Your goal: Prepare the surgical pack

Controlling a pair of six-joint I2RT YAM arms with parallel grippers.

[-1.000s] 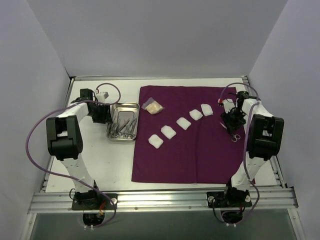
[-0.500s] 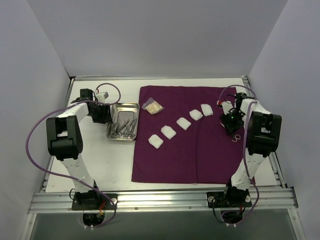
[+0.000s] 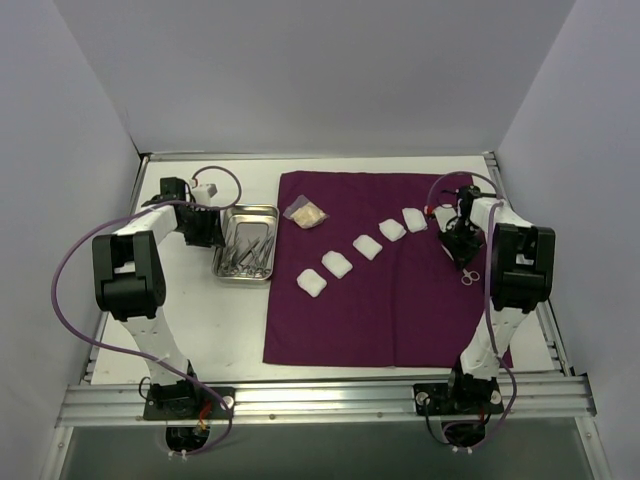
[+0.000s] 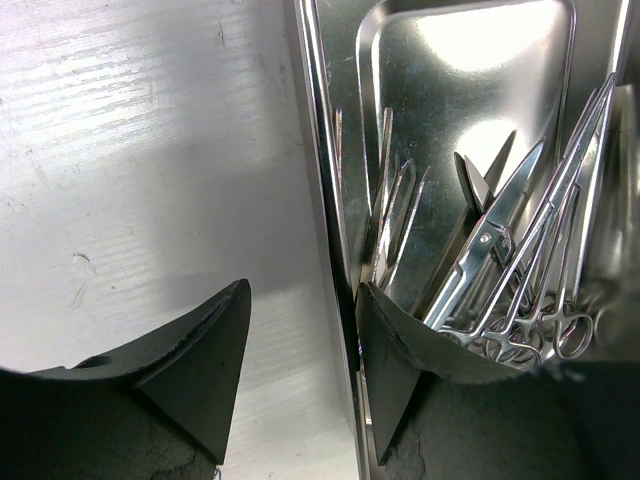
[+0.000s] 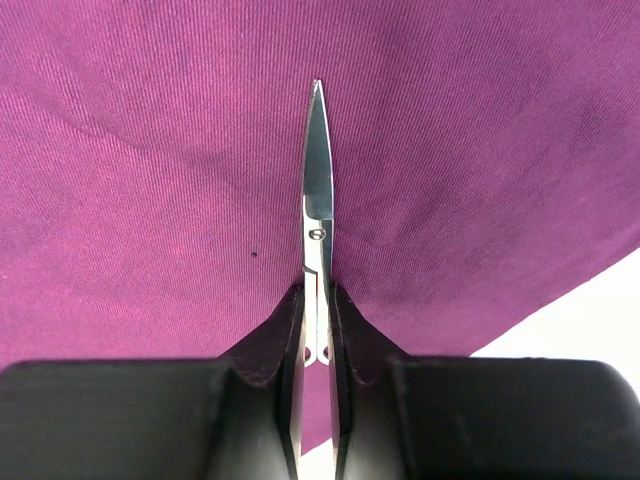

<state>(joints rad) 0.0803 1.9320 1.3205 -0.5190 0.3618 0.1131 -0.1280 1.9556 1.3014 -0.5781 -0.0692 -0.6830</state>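
The dark purple cloth point(image 3: 380, 310) lies spread on the table. Several white gauze pads point(image 3: 368, 247) lie on it in a slanting row. The steel tray point(image 3: 252, 212) left of the cloth holds several scissor-like instruments point(image 3: 250, 252), which also show in the left wrist view point(image 4: 520, 250). My left gripper point(image 3: 212, 232) is open astride the tray's left rim point(image 4: 335, 230), one finger point(image 4: 200, 350) on the table and the other inside the tray. My right gripper point(image 3: 460, 242) is shut on a pair of scissors point(image 5: 316, 170) just above the cloth's right part point(image 5: 150, 200), handles point(image 3: 470, 274) trailing toward the near side.
A small clear packet with pale contents point(image 3: 305, 213) lies at the cloth's far left corner. White table point(image 3: 200, 320) shows left of the cloth and past its right edge point(image 5: 590, 310). White walls enclose the table on three sides.
My right gripper has moved down a little over the cloth and closed on the scissors. The left arm has not moved.
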